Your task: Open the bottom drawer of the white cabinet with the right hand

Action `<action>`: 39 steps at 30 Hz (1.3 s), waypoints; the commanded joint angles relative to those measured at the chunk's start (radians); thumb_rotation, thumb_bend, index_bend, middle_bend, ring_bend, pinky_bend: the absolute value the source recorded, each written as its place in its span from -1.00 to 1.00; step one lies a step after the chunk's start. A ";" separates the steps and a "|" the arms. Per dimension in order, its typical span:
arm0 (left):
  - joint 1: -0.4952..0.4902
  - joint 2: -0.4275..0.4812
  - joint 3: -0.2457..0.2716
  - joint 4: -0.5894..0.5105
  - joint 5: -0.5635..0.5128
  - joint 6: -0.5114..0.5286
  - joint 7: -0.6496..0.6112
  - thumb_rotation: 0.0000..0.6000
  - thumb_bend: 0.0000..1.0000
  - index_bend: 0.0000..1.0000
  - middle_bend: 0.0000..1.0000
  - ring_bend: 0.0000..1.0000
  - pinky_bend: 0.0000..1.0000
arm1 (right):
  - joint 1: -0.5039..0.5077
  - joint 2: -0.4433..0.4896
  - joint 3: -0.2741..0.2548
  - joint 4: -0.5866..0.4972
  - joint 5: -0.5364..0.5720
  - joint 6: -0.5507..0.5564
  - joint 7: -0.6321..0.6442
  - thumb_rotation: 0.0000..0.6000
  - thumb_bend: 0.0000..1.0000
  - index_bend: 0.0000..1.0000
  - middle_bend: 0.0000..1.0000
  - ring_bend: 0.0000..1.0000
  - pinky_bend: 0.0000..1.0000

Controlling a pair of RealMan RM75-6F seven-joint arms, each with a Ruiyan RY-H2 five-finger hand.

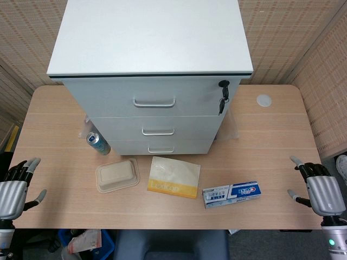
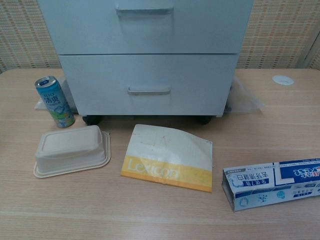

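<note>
The white cabinet (image 1: 152,59) stands at the back middle of the table with three drawers, all closed. Its bottom drawer (image 1: 161,146) has a small bar handle (image 1: 161,150); in the chest view the same drawer (image 2: 148,82) fills the upper middle, its handle (image 2: 148,91) facing me. My right hand (image 1: 320,187) hovers at the table's right front edge, fingers apart, holding nothing, far from the drawer. At the left front edge my left hand (image 1: 16,187) is likewise open and empty. Neither hand shows in the chest view.
A drink can (image 1: 98,143) stands left of the cabinet. In front lie a beige lidded container (image 1: 117,174), a yellow-and-white packet (image 1: 173,177) and a toothpaste box (image 1: 232,194). Keys (image 1: 223,97) hang from the cabinet's lock. A white disc (image 1: 264,100) sits at the back right.
</note>
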 commanded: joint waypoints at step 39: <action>-0.018 0.012 0.000 -0.032 0.033 0.006 0.030 1.00 -0.49 -0.84 -0.74 -0.78 -0.69 | 0.292 0.019 0.035 -0.234 -0.067 -0.378 -0.260 1.00 -0.60 -0.71 0.53 0.54 0.53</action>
